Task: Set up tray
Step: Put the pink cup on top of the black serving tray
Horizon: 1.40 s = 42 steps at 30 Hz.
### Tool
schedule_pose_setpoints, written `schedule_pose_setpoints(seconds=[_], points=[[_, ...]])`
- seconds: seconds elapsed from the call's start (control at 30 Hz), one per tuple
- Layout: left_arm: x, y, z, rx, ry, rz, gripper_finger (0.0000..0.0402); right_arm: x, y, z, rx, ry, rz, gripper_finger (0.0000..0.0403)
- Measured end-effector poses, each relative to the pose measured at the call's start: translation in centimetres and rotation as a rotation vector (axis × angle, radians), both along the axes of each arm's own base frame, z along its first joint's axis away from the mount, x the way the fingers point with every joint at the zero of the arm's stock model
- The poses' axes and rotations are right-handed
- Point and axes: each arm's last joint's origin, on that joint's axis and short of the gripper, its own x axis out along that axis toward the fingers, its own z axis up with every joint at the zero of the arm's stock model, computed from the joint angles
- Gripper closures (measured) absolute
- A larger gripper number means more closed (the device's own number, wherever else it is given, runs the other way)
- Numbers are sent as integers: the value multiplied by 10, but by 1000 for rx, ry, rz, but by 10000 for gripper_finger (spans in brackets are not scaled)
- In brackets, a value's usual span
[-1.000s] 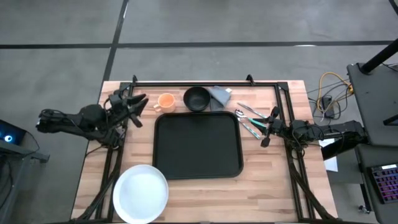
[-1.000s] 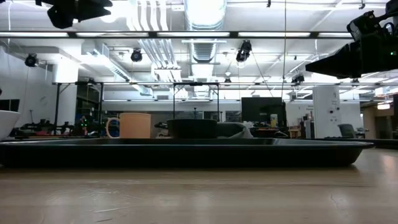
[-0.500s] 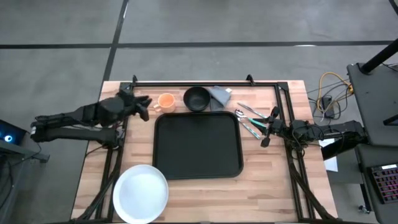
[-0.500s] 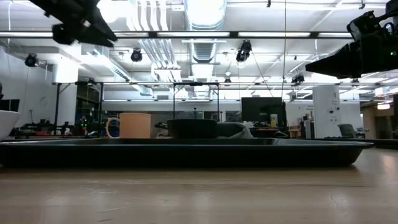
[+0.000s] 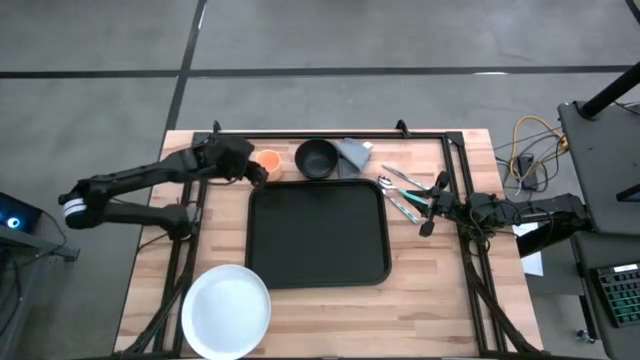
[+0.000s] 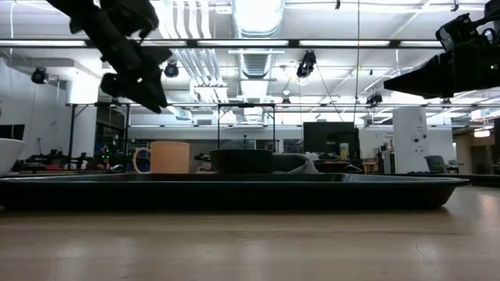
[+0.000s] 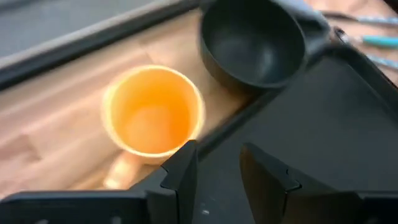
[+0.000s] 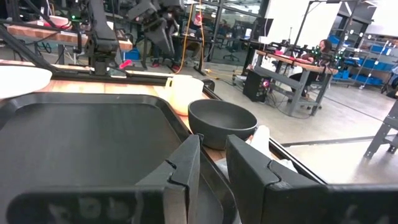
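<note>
Two wrist views show fingers parted by a narrow gap, empty: left gripper (image 7: 214, 177) hangs over the cup (image 5: 267, 162), right gripper (image 5: 433, 205) beside the cutlery (image 5: 400, 195). Only the high view shows the whole tray (image 5: 318, 232), clearly oblong, mid-table, edges parallel to the table's. Left arm reaches across toward the tray's far corner.

I find no legible text, label, brand, number or sign in any view. The tray (image 5: 318, 233), the orange cup (image 7: 152, 111), the black bowl (image 7: 254, 43) and the white plate (image 5: 226, 309) bear no markings I can read.
</note>
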Motion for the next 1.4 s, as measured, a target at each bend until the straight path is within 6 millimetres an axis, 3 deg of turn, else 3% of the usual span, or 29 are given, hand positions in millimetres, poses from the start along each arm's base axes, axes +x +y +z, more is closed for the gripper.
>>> schedule_pose_setpoints(seconds=[0.13, 0.37, 0.67, 0.87, 1.4], points=[[10, 9, -10, -28, 69, -12, 300, 0, 0, 0, 0, 0, 0, 335], [32, 21, -5, -31, 138, -54, 300, 0, 0, 0, 0, -1, 0, 335], [52, 37, -30, -116, 293, -87, 300, 0, 0, 0, 0, 0, 0, 335], [64, 50, -24, -126, 312, -70, 300, 0, 0, 0, 0, 0, 0, 335], [66, 54, -27, -112, 320, -67, 300, 0, 0, 0, 0, 0, 0, 335]])
